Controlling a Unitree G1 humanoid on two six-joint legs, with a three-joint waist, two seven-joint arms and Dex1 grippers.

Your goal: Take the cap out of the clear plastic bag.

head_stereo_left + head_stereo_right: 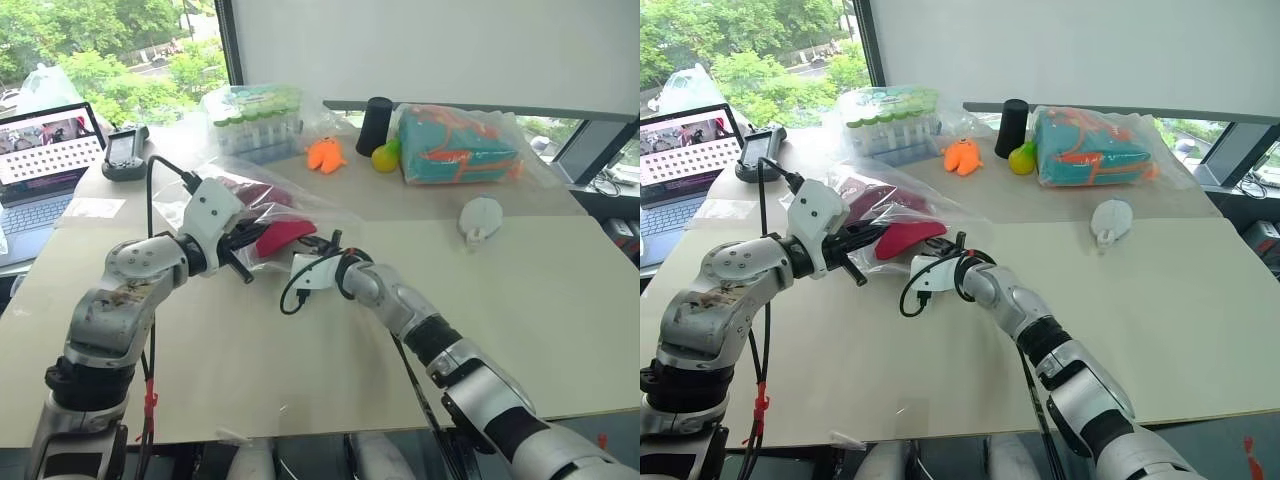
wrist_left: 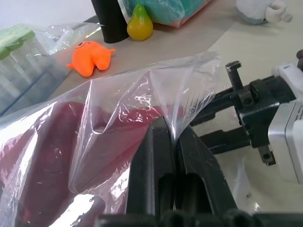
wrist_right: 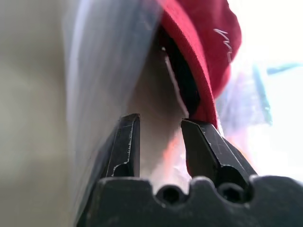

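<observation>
Maroon cap [image 1: 902, 237] still inside clear plastic bag [image 1: 890, 215]; left gripper [image 2: 174, 142] jaws clamped on bag edge, right gripper [image 3: 161, 127] jaws apart at brim, nothing gripped; extraction not started.

Clear plastic bag [image 2: 118, 109]: thin transparent film, glossy, crinkled. Cap [image 3: 208, 52]: dark red woven cloth, matt, white stitched script. Left gripper [image 2: 176, 156]: black fingers, smooth, probably hard plastic. Right gripper [image 3: 161, 142]: same black finish. Table [image 1: 560, 300]: pale, matt, smooth sheet
</observation>
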